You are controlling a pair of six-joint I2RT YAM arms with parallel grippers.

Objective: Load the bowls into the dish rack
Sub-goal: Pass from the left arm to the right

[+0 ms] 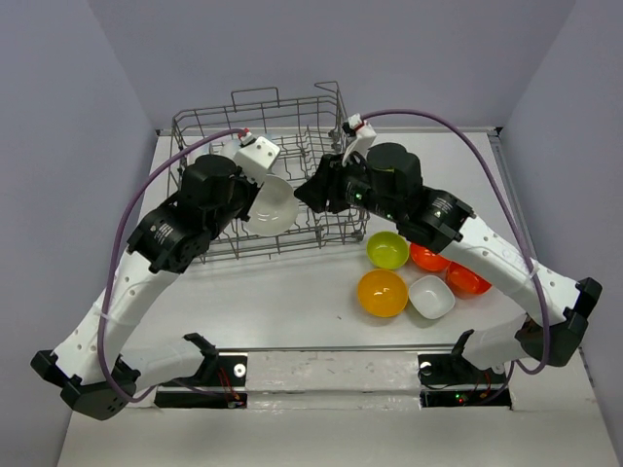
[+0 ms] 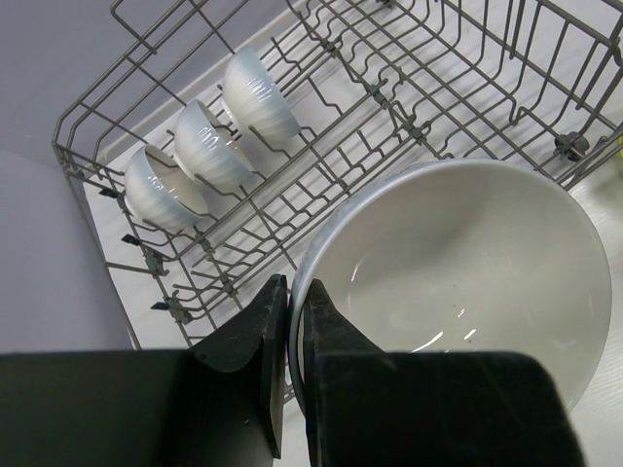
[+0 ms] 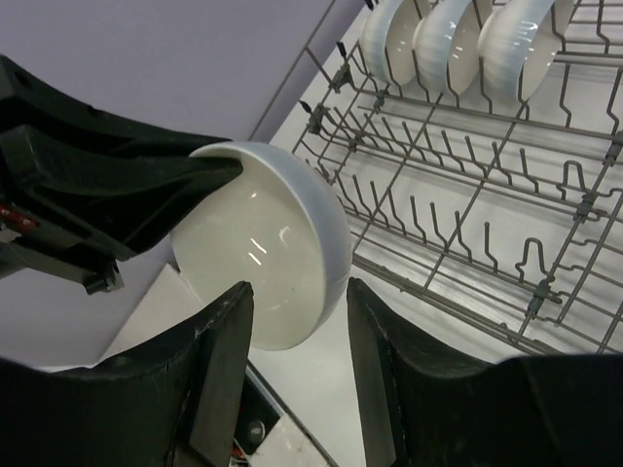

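Note:
My left gripper [image 2: 295, 292] is shut on the rim of a white bowl [image 2: 458, 263], holding it tilted above the near side of the grey wire dish rack [image 2: 409, 78]. My right gripper [image 3: 299, 289] is open, its fingers either side of the opposite rim of that bowl [image 3: 263, 253] with a gap on each side. From above, the bowl [image 1: 271, 204] hangs between the left gripper [image 1: 248, 197] and the right gripper [image 1: 307, 192]. Three white bowls [image 2: 209, 146] stand on edge in a far row of the rack.
On the table right of the rack [image 1: 292, 117] lie a lime green bowl [image 1: 387, 250], an orange-yellow bowl [image 1: 382, 293], a squarish white bowl [image 1: 430, 297] and two red-orange bowls [image 1: 428, 258] [image 1: 467, 280]. Rows of upright tines [image 3: 467, 224] fill the rack floor.

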